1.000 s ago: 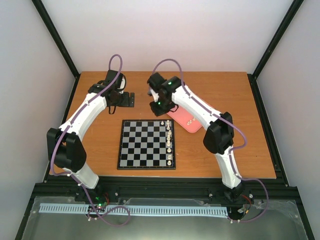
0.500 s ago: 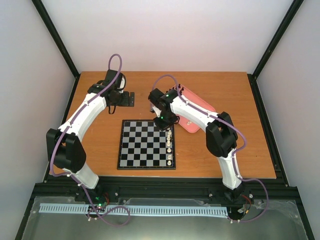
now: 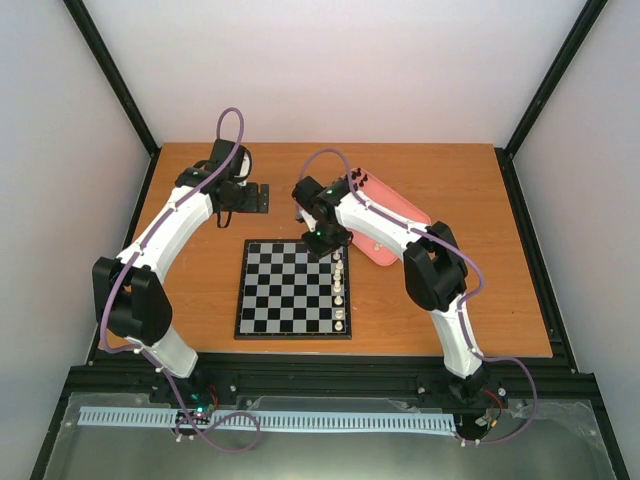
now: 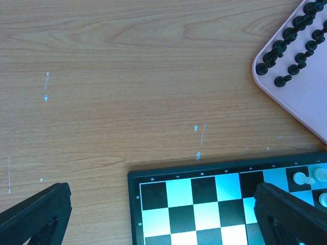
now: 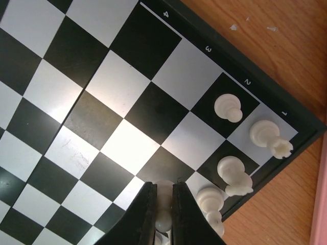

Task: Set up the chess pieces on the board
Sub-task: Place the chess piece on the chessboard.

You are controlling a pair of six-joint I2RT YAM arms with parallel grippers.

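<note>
Over the brown wooden counter (image 3: 450, 300), the right hand (image 5: 162, 201) is pinching a white chess piece (image 5: 163, 193) upright above the board's (image 3: 290, 290) upper-right corner, likely aiming for its square. The left hand (image 4: 161, 188) is hanging open.

Bright even light, glare on board (image 5: 127, 148)

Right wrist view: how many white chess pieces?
5. Corner piece, pawn beside it, third piece and fourth piece along the board edge, held piece in the shut right pincer. More may hide behind it.
</note>
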